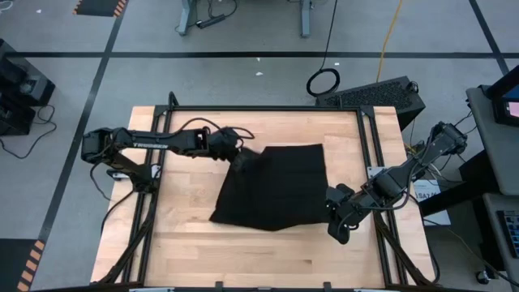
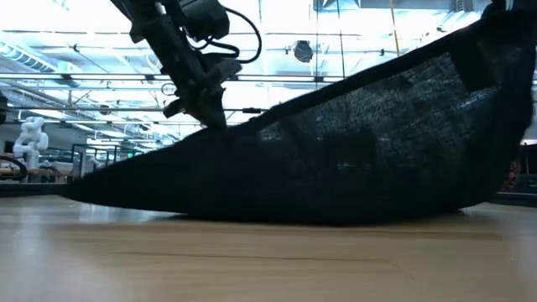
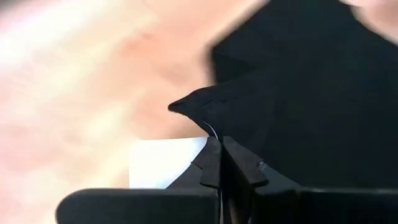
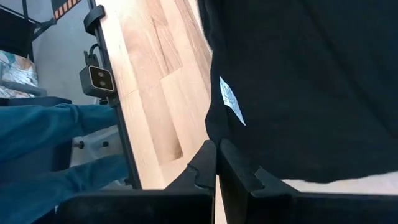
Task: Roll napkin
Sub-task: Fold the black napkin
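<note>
While the napkin (image 1: 276,188) lies spread over the middle of the counter (image 1: 186,251), the left end effector (image 1: 236,159) pinches its far-left corner, fingers (image 3: 214,165) pressed together on the cloth and lifting that corner clear of the wood. At the napkin's right edge, the right end effector (image 1: 335,203) grips the cloth too, fingers (image 4: 208,163) closed, with a small white tag (image 4: 232,101) showing just beside them. Blue trouser legs (image 4: 43,143) stand beyond the counter's edge.
</note>
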Robot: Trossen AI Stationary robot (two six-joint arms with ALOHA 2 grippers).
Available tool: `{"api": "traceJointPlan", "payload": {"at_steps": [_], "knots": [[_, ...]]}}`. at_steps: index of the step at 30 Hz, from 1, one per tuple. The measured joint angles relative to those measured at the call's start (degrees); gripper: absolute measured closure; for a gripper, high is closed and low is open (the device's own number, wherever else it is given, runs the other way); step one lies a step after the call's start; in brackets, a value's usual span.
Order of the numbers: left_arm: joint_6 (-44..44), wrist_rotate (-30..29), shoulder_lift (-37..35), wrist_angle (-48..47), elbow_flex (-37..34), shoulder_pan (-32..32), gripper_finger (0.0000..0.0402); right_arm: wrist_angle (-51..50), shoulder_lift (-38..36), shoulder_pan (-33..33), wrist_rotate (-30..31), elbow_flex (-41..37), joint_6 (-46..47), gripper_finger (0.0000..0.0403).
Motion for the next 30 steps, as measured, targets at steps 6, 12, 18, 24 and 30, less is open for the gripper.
{"api": "traceJointPlan", "payload": {"at_steps": [6,12,18,24,30], "knots": [[7.92,-9.22,0.79,-0.39,-0.04,4.59,0.0392,0.79,0.00,0.10,0.12,0.00,1.50,0.0403],[6.93,-11.37,0.73,-1.72,-0.09,9.81,0.0342,1.19,0.00,0.10,0.12,0.00,3.43,0.0403],[4.10,-2.49,0.73,-3.18,-0.09,14.55,0.0215,1.18,0.00,0.10,0.12,0.00,3.36,0.0403],[3.35,15.13,-0.18,-6.31,-0.13,13.76,0.0153,1.14,0.00,0.10,0.12,0.00,3.23,0.0403],[1.25,21.20,-0.08,-6.65,-3.14,-1.01,0.0172,1.08,0.00,0.10,0.30,0.00,3.15,0.0403]]}}
